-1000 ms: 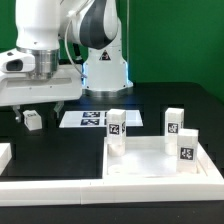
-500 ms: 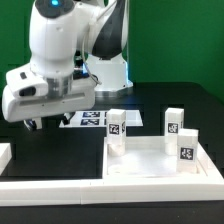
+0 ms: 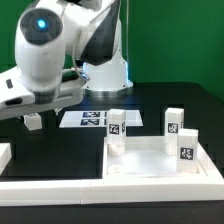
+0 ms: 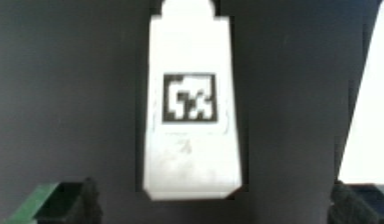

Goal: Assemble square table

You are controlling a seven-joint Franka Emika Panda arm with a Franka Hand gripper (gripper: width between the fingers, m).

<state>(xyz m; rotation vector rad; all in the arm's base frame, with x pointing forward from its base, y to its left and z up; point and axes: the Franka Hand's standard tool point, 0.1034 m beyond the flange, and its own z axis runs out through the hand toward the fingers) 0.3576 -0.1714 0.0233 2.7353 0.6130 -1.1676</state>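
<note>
- At the exterior view's left edge, a white border rail (image 3: 5,153) is cut off by the frame, and only a short end of it shows.
- Another white rail (image 3: 55,186) runs along the front of the dark table (image 3: 60,145), smooth and matte.
- The gripper (image 3: 33,119) hangs low on the left beneath the white arm (image 3: 45,50). A small white leg (image 3: 34,121) sits at its tips, partly hidden by the arm body.
- In the wrist view, this leg (image 4: 192,105) is a blurred long white block with a black-and-white tag. The dark fingertips (image 4: 64,203) stand wide on either side of it, apart from its faces, so the jaws are open.
- The marker board (image 3: 88,119) lies flat behind, its right part partly covered by an upright leg.
- The square tabletop (image 3: 160,162), a rimmed white plastic slab, lies on the exterior view's right, its front edge hard to tell from the rail.
- Three tagged legs stand upright at its corners: one on the left (image 3: 117,128), one at the back right (image 3: 174,121), one at the front right (image 3: 187,152).
</note>
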